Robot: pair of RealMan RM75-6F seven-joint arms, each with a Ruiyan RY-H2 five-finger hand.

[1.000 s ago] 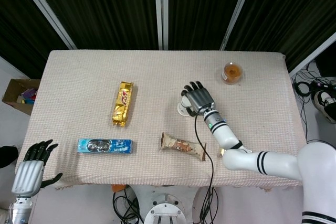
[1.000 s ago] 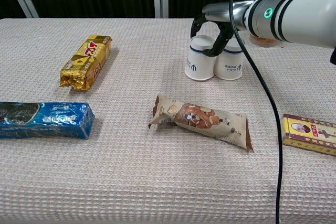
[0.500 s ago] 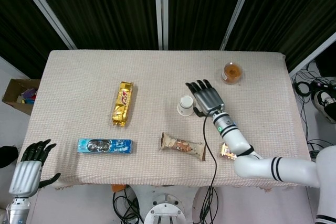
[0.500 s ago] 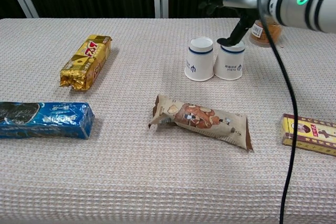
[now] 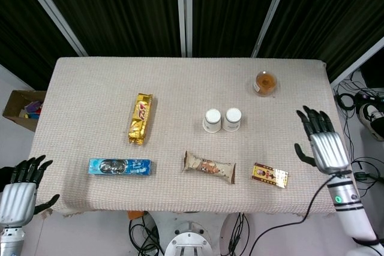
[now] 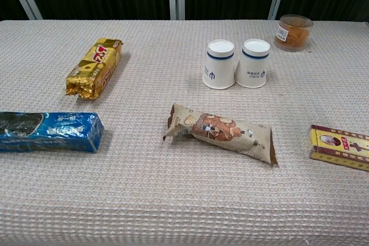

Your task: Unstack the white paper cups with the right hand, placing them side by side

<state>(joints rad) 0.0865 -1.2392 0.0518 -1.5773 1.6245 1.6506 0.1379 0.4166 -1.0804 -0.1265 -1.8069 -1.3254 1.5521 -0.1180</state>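
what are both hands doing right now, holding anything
Left hand: open, holding nothing, off the table's near left corner.
Right hand: open, fingers spread, holding nothing, beside the table's right edge.

We see both hands in the head view only. The right hand has a silver, ridged metal back w/ black fingers and a black thumb. Below it sits a white wrist section — a small green light glows on it, black band underneath. A thin black cable runs off from that wrist. The left hand looks the same: silver back, black fingers, white forearm below, partly cut by the frame edge.
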